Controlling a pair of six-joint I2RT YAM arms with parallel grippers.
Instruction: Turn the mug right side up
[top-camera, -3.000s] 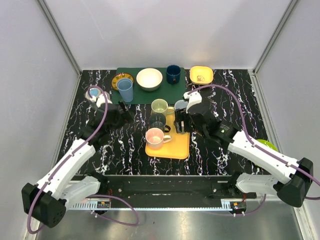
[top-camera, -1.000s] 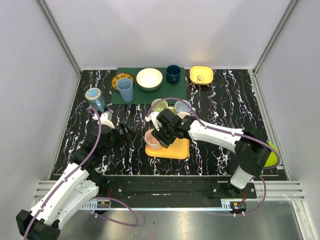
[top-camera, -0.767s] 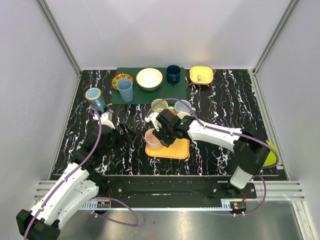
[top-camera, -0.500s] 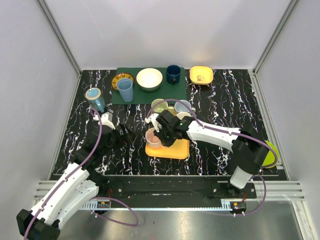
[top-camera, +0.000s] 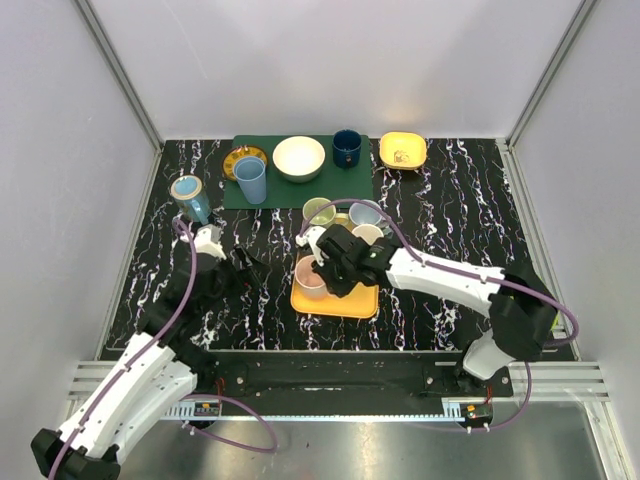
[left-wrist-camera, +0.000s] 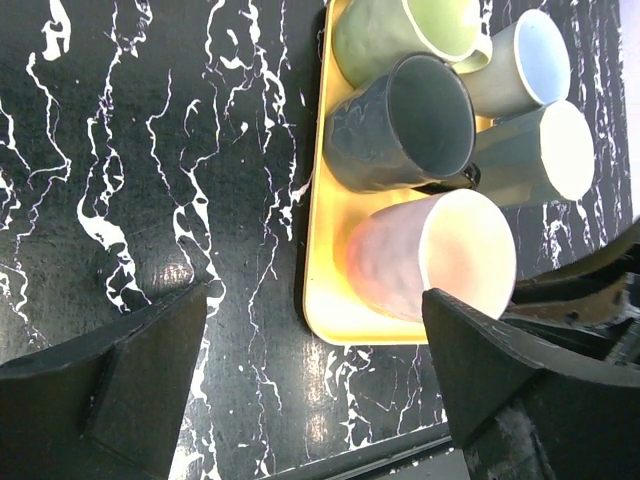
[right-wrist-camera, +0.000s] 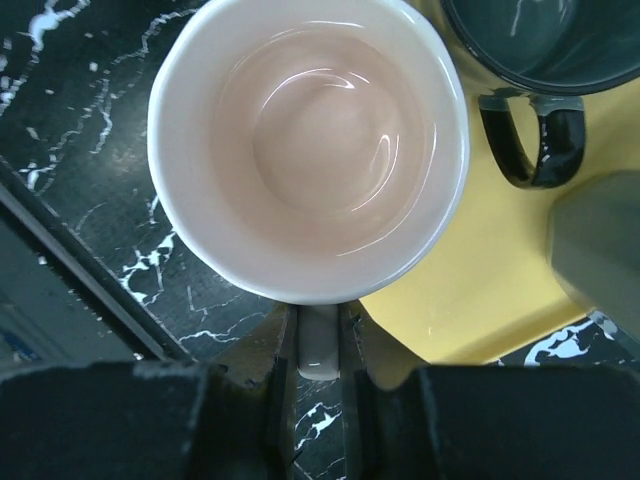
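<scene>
Pink mug (top-camera: 311, 281), mouth up, at the 8 o'clock corner of the yellow tray (top-camera: 345, 303). Handle pinched between the fingers of the right tool (right-wrist-camera: 318, 352), clamped tight on it from about 3 o'clock in the top view. Left tool (left-wrist-camera: 315, 300) spread wide, gripping nothing, over the black marbled table (top-camera: 450, 200) at the tray's 9 o'clock, apart from the mug.

Against three seconds ago: right arm then off the tray's 3 o'clock side, now stretched across the tray to the mug. Left arm drawn back toward 6 o'clock, uncovering a blue-topped tumbler (top-camera: 188, 194) at the table's 10 o'clock. Against half a second ago: mug nudged very slightly toward 4 o'clock, little else changed.

Crowded around the mug on the tray, all mouth up:
- Dark grey mug (left-wrist-camera: 400, 135) just beside at 12 o'clock, its black handle close to the pink rim; touching or not, impossible to tell.
- Green mug (left-wrist-camera: 380, 35) beyond that.
- Pale blue mug (left-wrist-camera: 535, 60) and cream-lined mug (left-wrist-camera: 560, 150) toward 1 to 2 o'clock, near the right arm's wrist.

Along the table's 12 o'clock edge, a green mat (top-camera: 300, 192) with a small plate (top-camera: 243, 158), blue cup (top-camera: 250, 181), white bowl (top-camera: 299, 158) and navy mug (top-camera: 347, 148). Yellow bowl (top-camera: 403, 150) just off the mat at 1 o'clock.
</scene>
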